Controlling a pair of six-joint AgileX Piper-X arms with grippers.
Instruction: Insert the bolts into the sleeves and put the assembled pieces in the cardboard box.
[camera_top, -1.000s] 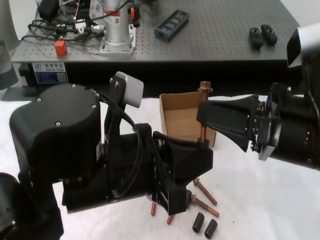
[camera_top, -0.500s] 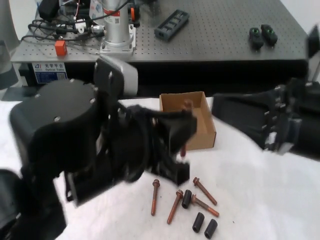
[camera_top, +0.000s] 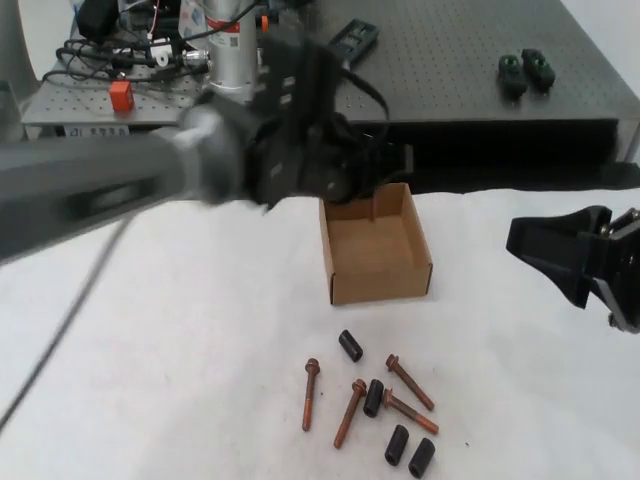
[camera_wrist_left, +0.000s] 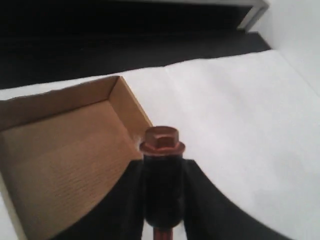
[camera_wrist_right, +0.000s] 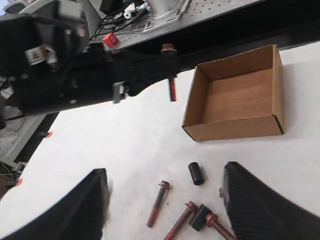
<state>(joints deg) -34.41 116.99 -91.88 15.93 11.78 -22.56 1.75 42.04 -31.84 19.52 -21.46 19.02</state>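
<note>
White cloth (camera_top: 150, 330) spread flat; above the far rim of the cardboard box (camera_top: 380, 283), one copper-coloured bolt (camera_wrist_left: 161, 140) upright in a black sleeve (camera_wrist_left: 161, 205), clamped round that sleeve by the left gripper (camera_wrist_left: 162, 172). Probably stiff, dense for its bulk and smooth-sided, so best held round the sleeve just under the flanged head, never by the thread. On the near side of the box, four loose bolts (camera_top: 312, 395) and four loose sleeves (camera_top: 350, 345); to the box's right, the right gripper (camera_wrist_right: 165, 170) spread wide and empty.

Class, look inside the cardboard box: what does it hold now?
The cardboard box shows bare floor, no assembled pieces; its near wall hides a strip. The left gripper holds a bolt in a sleeve outside it.
</note>
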